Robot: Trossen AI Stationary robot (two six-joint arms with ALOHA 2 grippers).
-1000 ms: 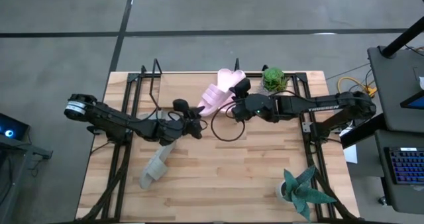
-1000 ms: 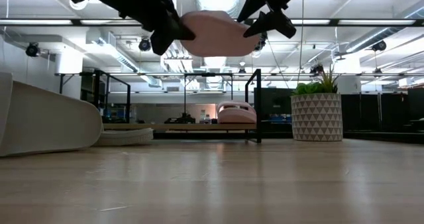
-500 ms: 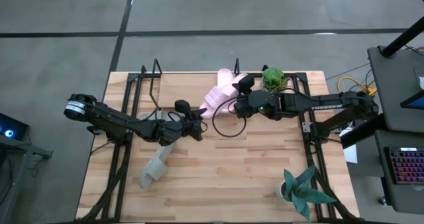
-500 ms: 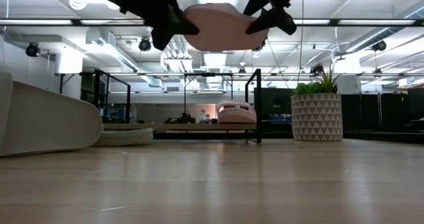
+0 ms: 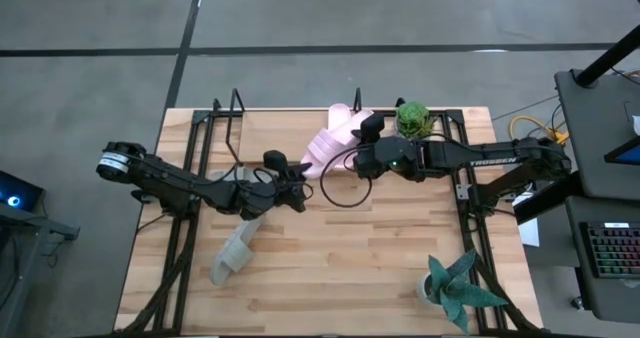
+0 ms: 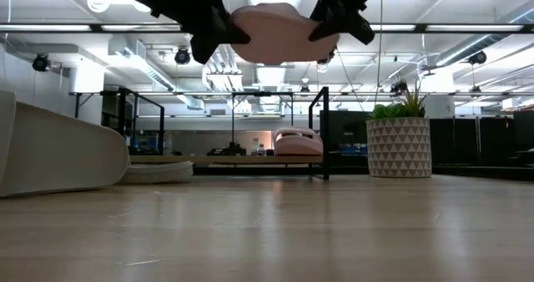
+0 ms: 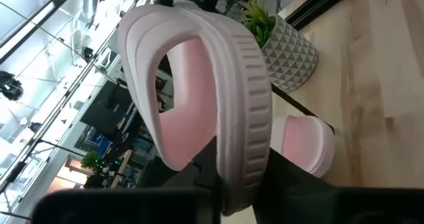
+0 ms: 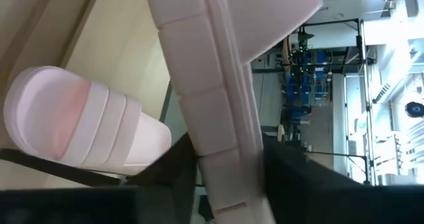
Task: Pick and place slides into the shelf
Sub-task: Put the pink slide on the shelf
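Note:
One pale pink slide (image 5: 323,146) hangs in the air over the table's middle, between both grippers. My left gripper (image 5: 300,183) is shut on its near-left end and my right gripper (image 5: 354,161) on its right end; the low view shows the slide (image 6: 275,33) high above the table. The second pink slide (image 5: 346,118) lies sole down on the shelf (image 6: 225,158) at the far edge, by the right black upright (image 6: 324,132). A grey-green slide (image 5: 234,254) lies on the table near the front left. My left gripper pinches the pink slide's ribbed rim (image 7: 248,154) between its two fingers, at the end nearest that arm. The fingers (image 7: 291,184) come about level from the table's left. The slide is lifted clear. My right gripper pinches the slide's sole edge (image 8: 224,174) between its two fingers (image 8: 173,166), at the opposite end. It comes from the table's right, slanting down. That end is clear of the table and shelf.
A green plant in a patterned pot (image 5: 413,119) stands just right of the shelf, close behind the right arm. A spiky plant (image 5: 455,288) stands at the front right. A dark cable loop (image 5: 340,193) hangs from my right arm's wrist. Another pale slide (image 6: 158,172) lies low under my left arm.
My right gripper's fingers have closed in from a wide gap onto the pink slide's right end. The slide has stayed in the air between both grippers, rising a little.

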